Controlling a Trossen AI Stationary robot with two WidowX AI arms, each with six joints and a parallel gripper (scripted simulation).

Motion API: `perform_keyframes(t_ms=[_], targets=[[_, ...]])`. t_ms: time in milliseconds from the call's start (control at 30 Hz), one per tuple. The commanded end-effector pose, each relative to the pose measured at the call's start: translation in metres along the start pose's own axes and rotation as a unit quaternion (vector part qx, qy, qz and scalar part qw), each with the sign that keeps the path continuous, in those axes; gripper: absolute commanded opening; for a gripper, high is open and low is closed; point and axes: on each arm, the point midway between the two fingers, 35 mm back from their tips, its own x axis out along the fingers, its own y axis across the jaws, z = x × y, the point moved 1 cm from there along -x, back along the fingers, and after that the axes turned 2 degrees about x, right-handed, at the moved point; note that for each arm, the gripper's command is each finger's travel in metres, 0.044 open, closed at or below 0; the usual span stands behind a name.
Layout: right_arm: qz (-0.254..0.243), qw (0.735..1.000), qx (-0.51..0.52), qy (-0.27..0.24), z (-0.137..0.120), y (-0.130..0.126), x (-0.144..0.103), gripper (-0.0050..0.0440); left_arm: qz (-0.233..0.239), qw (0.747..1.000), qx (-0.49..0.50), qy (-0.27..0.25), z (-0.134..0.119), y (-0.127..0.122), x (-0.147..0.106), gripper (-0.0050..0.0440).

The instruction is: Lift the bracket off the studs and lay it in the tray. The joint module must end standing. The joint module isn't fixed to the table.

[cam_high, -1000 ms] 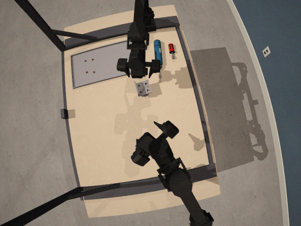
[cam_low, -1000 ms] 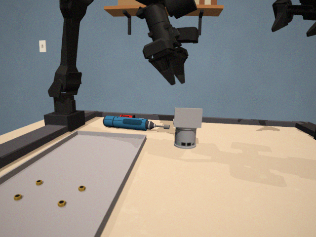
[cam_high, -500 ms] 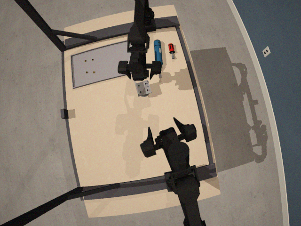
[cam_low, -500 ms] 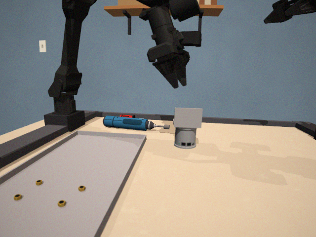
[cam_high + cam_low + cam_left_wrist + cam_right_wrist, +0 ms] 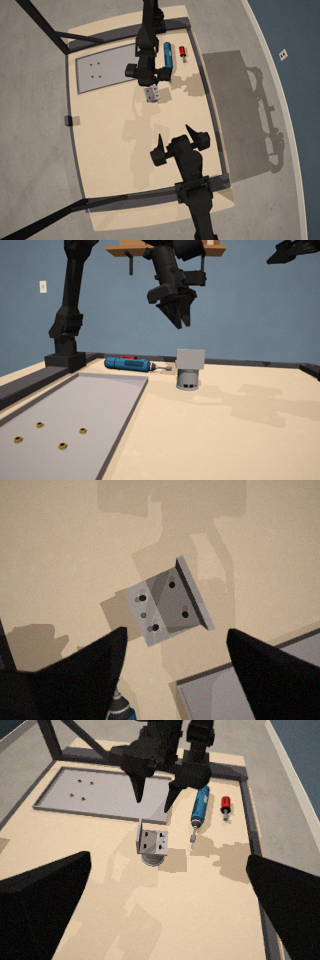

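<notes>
A grey L-shaped bracket [image 5: 152, 94] sits on top of the joint module [image 5: 187, 379], a short grey cylinder standing upright on the table. The bracket also shows in the exterior view [image 5: 190, 358], the left wrist view [image 5: 167, 602] and the right wrist view [image 5: 151, 841]. My left gripper [image 5: 149, 82] hangs well above the bracket, fingers pointing down [image 5: 182, 323]. Its fingers stand apart with nothing between them [image 5: 176, 631]. My right gripper [image 5: 173, 131] is wide open and empty, high over the near half of the table. The grey tray [image 5: 107, 67] lies flat beside the module.
Several gold nuts [image 5: 62, 445] lie in the tray. A blue electric screwdriver [image 5: 168, 55] and a small red screwdriver [image 5: 181, 52] lie behind the module. A dark raised rim [image 5: 206, 85] borders the table. A small dark block [image 5: 68, 120] sits on the rim.
</notes>
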Motion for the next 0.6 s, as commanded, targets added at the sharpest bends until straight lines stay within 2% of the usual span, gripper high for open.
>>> perform_keyframes(t_ms=[0, 100, 267, 333, 567], targets=[[0.000, 1.000, 0.000, -0.008, 0.004, 0.000, -0.004, 0.0440, -0.002, 0.994, 0.108, 0.005, 0.009, -0.001, -0.002, 0.0200], [0.000, 1.000, 0.000, -0.008, 0.004, 0.000, -0.004, 0.0440, -0.006, 0.984, 0.178, 0.013, 0.012, -0.002, -0.001, 0.0130], [0.000, 1.000, 0.000, -0.008, 0.004, 0.000, -0.004, 0.0440, -0.013, 0.958, 0.286, 0.024, 0.016, -0.003, 0.002, 0.0130], [0.000, 1.000, 0.000, -0.008, 0.004, 0.000, -0.004, 0.0440, -0.013, 0.958, 0.286, 0.024, 0.016, -0.003, 0.002, 0.0130], [0.000, 1.000, 0.000, -0.008, 0.004, 0.000, -0.004, 0.0440, -0.030, 0.893, 0.448, 0.037, 0.021, -0.005, 0.007, 0.0130]])
